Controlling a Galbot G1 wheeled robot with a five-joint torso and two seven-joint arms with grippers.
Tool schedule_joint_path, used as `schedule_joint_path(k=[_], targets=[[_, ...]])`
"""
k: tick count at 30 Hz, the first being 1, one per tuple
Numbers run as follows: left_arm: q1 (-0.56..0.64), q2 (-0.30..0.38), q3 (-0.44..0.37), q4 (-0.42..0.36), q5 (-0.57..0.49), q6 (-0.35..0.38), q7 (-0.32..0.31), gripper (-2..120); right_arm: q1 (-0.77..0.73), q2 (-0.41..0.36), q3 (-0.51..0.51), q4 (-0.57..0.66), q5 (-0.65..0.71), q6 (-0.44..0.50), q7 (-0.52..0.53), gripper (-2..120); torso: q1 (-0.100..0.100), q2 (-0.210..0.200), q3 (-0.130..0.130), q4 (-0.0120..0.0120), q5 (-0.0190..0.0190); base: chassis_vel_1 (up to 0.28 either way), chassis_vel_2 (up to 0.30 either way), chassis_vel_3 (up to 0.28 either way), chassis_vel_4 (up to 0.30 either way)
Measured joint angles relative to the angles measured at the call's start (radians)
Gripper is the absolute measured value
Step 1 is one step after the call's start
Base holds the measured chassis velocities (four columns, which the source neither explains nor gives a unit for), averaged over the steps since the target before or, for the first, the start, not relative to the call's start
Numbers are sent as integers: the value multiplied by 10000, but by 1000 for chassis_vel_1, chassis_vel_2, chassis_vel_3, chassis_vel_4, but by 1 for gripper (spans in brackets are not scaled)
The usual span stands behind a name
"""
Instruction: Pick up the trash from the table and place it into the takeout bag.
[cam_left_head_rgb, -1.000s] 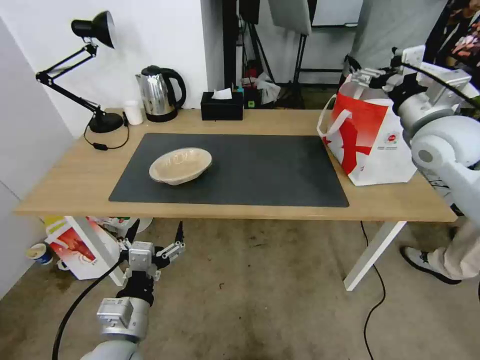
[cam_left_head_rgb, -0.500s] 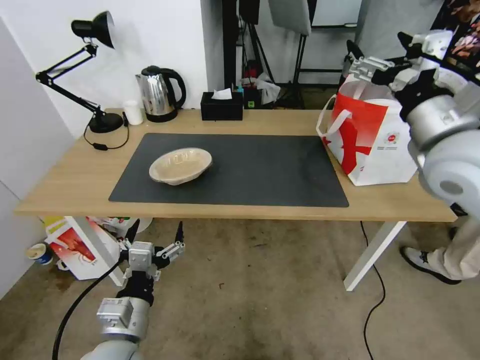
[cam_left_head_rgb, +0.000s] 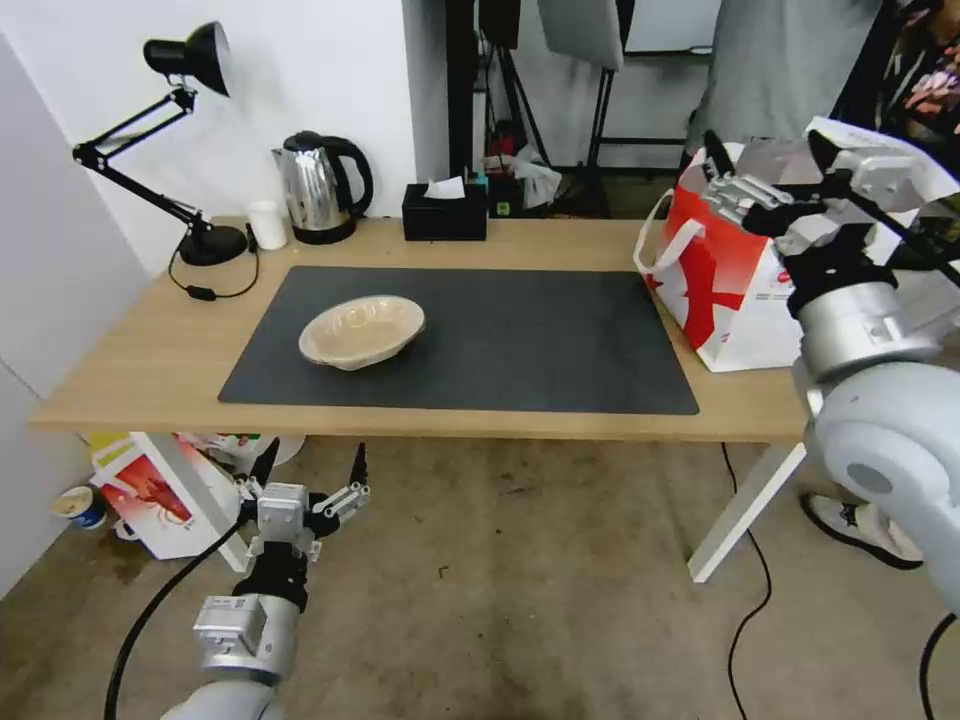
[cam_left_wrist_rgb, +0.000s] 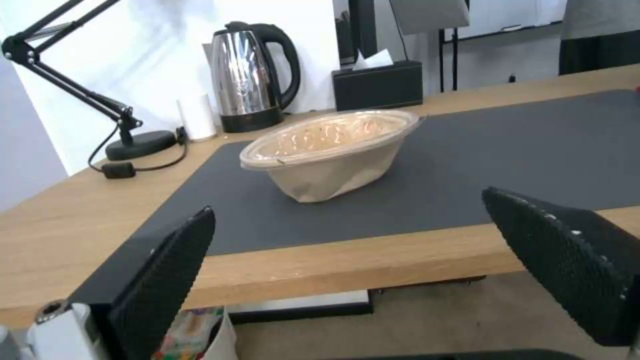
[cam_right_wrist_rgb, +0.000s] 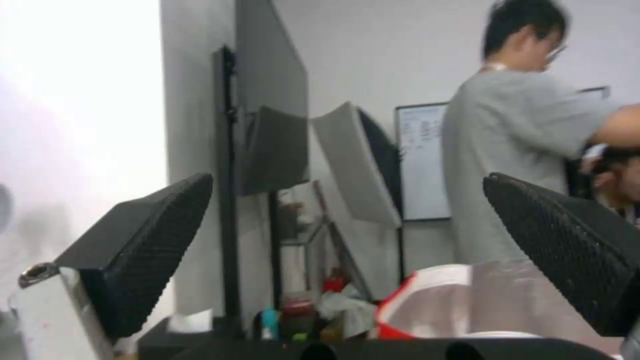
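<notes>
The shallow beige oval bowl (cam_left_head_rgb: 361, 331) (cam_left_wrist_rgb: 330, 150), a piece of the trash, rests on the dark grey mat (cam_left_head_rgb: 520, 340) of the table (cam_left_head_rgb: 140, 370), left of centre. At the table's right end stands the takeout bag (cam_left_head_rgb: 735, 290) (cam_right_wrist_rgb: 427, 295), white with a red panel, its silvery lining showing at the open mouth. My right gripper (cam_left_head_rgb: 768, 165) (cam_right_wrist_rgb: 347, 250) hovers open and empty just above the bag's mouth. Below the table's front edge, my left gripper (cam_left_head_rgb: 311, 468) (cam_left_wrist_rgb: 353, 260) is open, empty and facing the bowl.
A steel kettle (cam_left_head_rgb: 320, 185), a small white cup (cam_left_head_rgb: 266, 224), a black desk lamp (cam_left_head_rgb: 195, 240) and a black tissue box (cam_left_head_rgb: 444, 211) line the back edge. A smaller red-and-white bag (cam_left_head_rgb: 150, 490) sits on the floor under the left end. A person's legs (cam_left_head_rgb: 880, 525) are at the right.
My right arm has swung round to the near side of the bag, and its open gripper now sits at about the same height over the bag's mouth. The left arm and the bowl have not moved.
</notes>
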Motion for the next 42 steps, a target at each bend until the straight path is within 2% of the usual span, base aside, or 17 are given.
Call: schedule_joint_path(k=[4, 9, 11, 12, 13, 14, 17, 18, 21, 25, 32, 35, 42], targets=[[0, 0, 0, 0, 0, 0, 0, 100, -1687, 600, 948, 270, -705, 237, -273, 100, -1, -1, 0, -5, 3, 0, 0, 0, 0], [0, 1, -1, 0, 0, 0, 0, 100, -2717, 1302, 1255, 651, -1516, 374, -425, 100, 0, -1, 0, -2, 1, 0, 0, 0, 0], [1, -1, 0, 0, 0, 0, 0, 100, -3479, 2055, 1378, 967, -2326, 575, -580, 100, 0, 0, 0, 1, -2, 0, 0, 0, 0], [0, 1, 0, 0, 0, 0, 0, 100, -3627, 2197, 1388, 1011, -2473, 627, -618, 100, 0, 0, 0, 0, 1, 0, 0, 0, 0], [1, -2, -2, 0, 0, 0, -1, 100, -4185, 2776, 1395, 1191, -3105, 807, -731, 100, -1, 0, 0, -4, 3, 0, 0, 0, 0], [1, -2, -2, 0, 0, 0, -1, 100, -4185, 2776, 1395, 1191, -3105, 807, -731, 100, -1, 0, 0, -4, 3, 0, 0, 0, 0], [0, 0, 0, 0, 0, 0, 0, 100, -5159, 3819, 1171, 1539, -4203, 1204, -879, 100, 0, 0, 0, -3, 0, 0, 0, 0, 0], [0, 0, 0, 0, 0, 0, 0, 100, -5159, 3819, 1171, 1539, -4203, 1204, -879, 100, 0, 0, 0, -3, 0, 0, 0, 0, 0], [0, 0, 0, 0, 0, 0, 0, 100, -5951, 4723, 753, 1580, -5501, 1786, -945, 100, -1, 0, -1, -2, 0, 0, 0, 0, 0], [1, 0, -1, 0, 0, 0, 0, 100, -6396, 5224, 273, 1337, -6470, 2430, -966, 100, -1, 0, 0, -2, 2, 0, 0, 0, 0], [0, 0, 0, 0, 0, 0, 0, 100, -6727, 5668, -462, 945, -7445, 3138, -886, 100, 1, -1, 1, -1, 1, 0, 0, 0, 0], [0, 0, -1, 0, 0, 0, 0, 100, -6957, 6025, -1080, 487, -8258, 3791, -796, 100, 1, -1, 0, -1, 1, 0, 0, 0, 0], [0, 0, -1, 0, 0, 0, 0, 100, -7117, 6380, -1645, -435, -9005, 4801, -1152, 100, 0, -1, 0, -1, 0, 0, 0, 0, 0]])
